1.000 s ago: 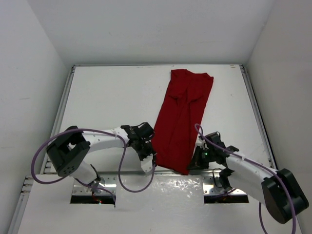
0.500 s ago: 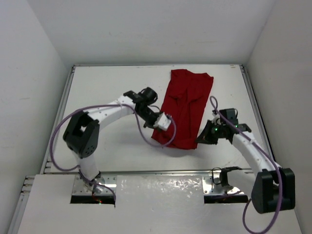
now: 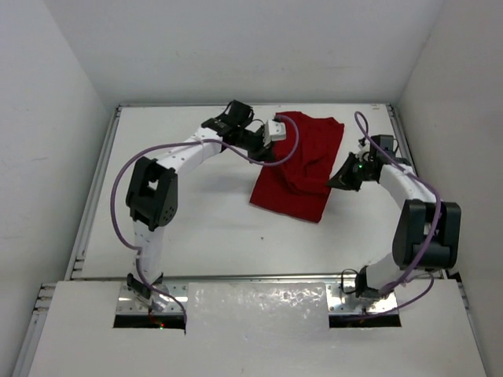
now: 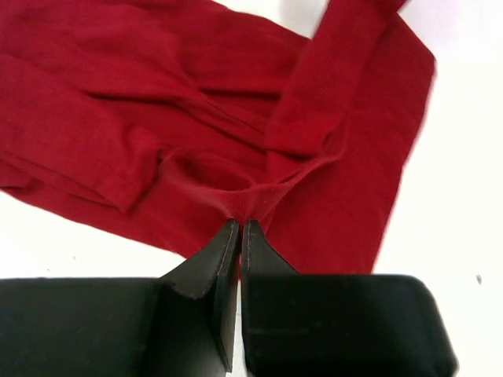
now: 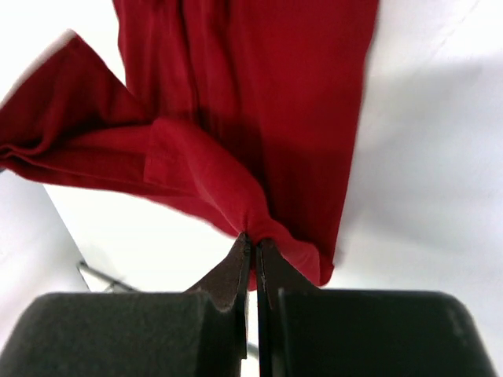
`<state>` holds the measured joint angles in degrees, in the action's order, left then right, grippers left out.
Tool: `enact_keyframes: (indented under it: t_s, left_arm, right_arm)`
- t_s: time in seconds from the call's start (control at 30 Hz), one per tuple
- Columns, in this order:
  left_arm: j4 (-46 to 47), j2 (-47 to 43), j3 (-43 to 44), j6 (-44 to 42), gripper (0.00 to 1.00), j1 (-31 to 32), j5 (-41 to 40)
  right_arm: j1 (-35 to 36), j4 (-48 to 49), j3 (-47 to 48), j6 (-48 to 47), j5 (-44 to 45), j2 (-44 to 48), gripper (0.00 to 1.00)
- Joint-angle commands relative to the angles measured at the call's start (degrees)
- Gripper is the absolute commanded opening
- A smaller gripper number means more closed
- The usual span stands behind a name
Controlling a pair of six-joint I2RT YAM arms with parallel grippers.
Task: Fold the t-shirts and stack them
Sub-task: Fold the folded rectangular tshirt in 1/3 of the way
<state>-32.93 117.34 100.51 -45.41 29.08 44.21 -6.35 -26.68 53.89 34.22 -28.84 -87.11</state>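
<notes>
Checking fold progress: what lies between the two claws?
The t-shirt, pinched by the left claw and right claw at opposite edges; the top external view shows it.

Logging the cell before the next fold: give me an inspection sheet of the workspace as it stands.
Surface: white table.
Job's things: one red t-shirt, wrinkled, partly folded, far middle of the table.
Clutter: nothing seen.
Grippers: left end effector shut on t-shirt; right end effector shut on t-shirt.
Cables: purple cables loop along both arms.
Surroundings: white walls on three sides.
</notes>
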Motion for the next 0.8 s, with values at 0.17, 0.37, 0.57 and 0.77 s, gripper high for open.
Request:
enact_keyframes:
  t_s: [0.17, 0.37, 0.57, 0.77]
  left_arm:
    - [17.1, 4.6, 2.6, 15.3, 0.0, -0.7, -3.1]
    - [18.6, 7.6, 3.0, 15.9, 0.0, -1.6, -5.2]
    - [24.0, 9.7, 1.0, 17.4, 0.0, -2.9, -4.3]
    - [27.1, 13.4, 1.7, 18.2, 0.0, -3.1, -5.3]
  right_arm:
    - [-1.8, 6.2, 7.3, 0.7, -0.4, -8.0, 0.0]
    - [-1.8, 7.0, 10.7, 0.7, 0.1, -13.1, 0.0]
    - [-1.9, 7.1, 13.0, -0.4, 1.8, -17.4, 0.0]
    - [-2.2, 6.9, 15.1, -1.2, 4.5, -22.5, 0.06]
